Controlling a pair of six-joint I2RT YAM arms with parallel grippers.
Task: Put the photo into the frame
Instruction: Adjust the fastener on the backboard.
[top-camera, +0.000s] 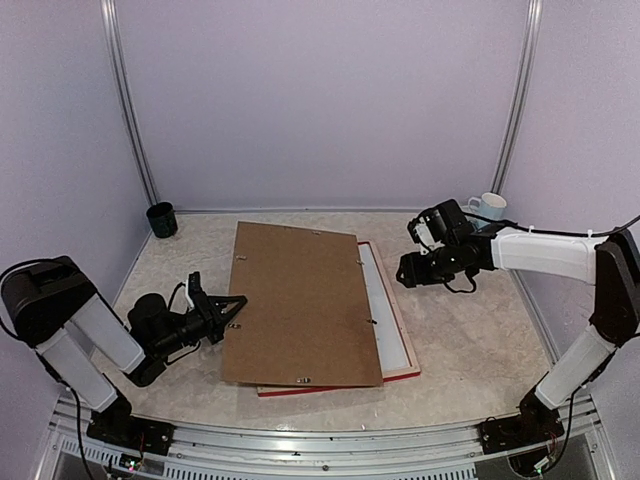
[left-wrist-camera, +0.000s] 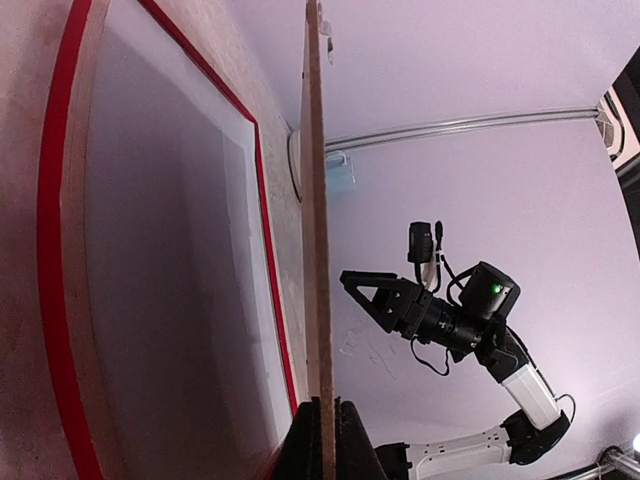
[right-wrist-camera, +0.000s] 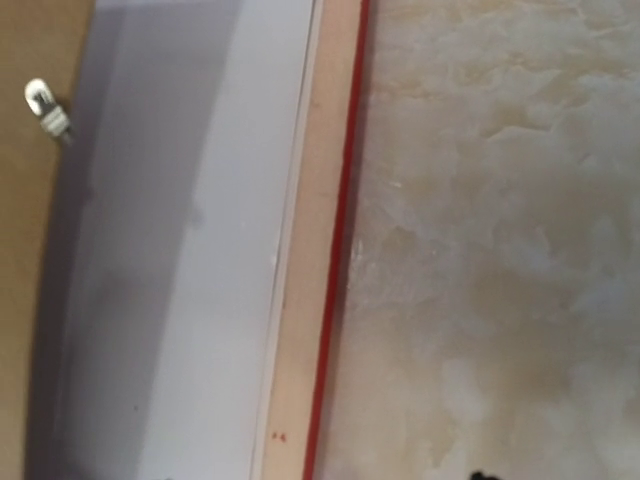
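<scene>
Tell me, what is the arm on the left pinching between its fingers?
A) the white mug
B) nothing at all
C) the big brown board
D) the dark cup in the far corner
C: the left gripper is shut on the left edge of the brown board. Its wrist view shows the board edge-on between the fingers, raised off the red frame.
</scene>
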